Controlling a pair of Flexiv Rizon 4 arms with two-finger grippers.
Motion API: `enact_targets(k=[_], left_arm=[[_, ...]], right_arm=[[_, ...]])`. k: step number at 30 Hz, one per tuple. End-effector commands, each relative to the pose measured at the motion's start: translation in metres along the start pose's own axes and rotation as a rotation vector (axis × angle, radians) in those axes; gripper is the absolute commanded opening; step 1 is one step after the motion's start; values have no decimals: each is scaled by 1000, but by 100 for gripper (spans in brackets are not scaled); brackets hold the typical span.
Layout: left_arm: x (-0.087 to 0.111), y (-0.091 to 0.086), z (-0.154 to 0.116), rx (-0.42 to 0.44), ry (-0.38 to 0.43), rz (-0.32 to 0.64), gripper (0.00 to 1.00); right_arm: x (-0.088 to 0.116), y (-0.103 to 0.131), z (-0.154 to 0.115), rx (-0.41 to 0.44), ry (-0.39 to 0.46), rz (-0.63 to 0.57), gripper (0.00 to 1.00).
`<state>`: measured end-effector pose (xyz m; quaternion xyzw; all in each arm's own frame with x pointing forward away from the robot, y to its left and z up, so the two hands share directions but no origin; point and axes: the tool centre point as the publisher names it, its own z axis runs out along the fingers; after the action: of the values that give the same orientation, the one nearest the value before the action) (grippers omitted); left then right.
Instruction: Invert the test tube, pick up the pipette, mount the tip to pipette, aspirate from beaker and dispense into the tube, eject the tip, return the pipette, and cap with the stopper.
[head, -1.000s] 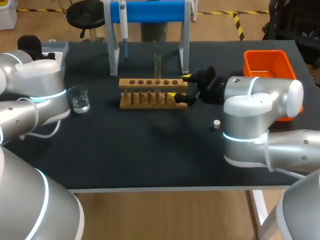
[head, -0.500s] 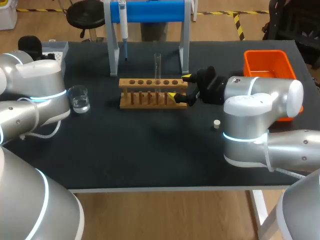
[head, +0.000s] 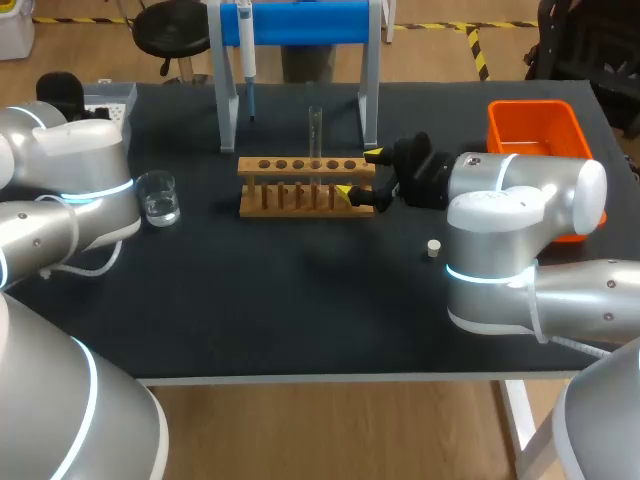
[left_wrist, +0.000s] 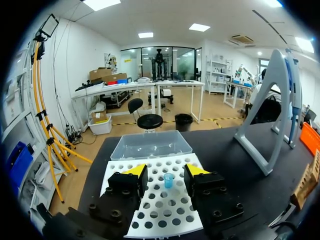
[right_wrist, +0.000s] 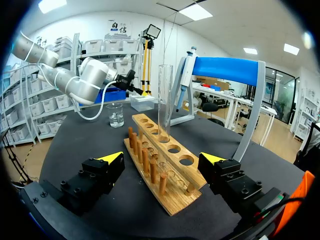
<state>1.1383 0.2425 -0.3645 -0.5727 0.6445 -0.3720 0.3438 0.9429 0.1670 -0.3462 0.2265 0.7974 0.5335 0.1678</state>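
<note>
Nearby, beaker (head: 158, 197), stopper (head: 433, 248) and orange bin (head: 533, 106) flank the rack (head: 300, 190).

Test tube (head: 315, 128) upright in rack (head: 300, 166); beaker (head: 158, 197) left; stopper (head: 433, 248) right.

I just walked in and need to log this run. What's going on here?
The right gripper is open, its fingers either side of one end of the wooden rack. The test tube stands upright in it. The left gripper hangs open over the tip box, one blue tip between its fingers. The pipette hangs on its stand; the stopper lies on the table.
</note>
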Motion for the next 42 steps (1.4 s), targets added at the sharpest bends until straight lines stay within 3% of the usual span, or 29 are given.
enact_targets(k=[1,4,24,26,29,30,42], left_arm=[[0,0,3,-3,-2,-2,42],[0,0,4,-5,-2,-2,38],[0,3,7,-17,-1,7,36],[0,4,7,-18,-1,7,33],[-1,4,7,-19,-1,5,15],[-1,4,7,-19,-2,5,1],[0,2,5,-16,-6,9,0]], right_arm=[[1,0,-1,-1,-2,0,100],[1,0,-1,-1,-2,0,100],[1,0,-1,-1,-2,0,100],[1,0,-1,-1,-2,0,100],[1,0,-1,-1,-2,0,100],[1,0,-1,-1,-2,0,100],[1,0,-1,-1,-2,0,100]])
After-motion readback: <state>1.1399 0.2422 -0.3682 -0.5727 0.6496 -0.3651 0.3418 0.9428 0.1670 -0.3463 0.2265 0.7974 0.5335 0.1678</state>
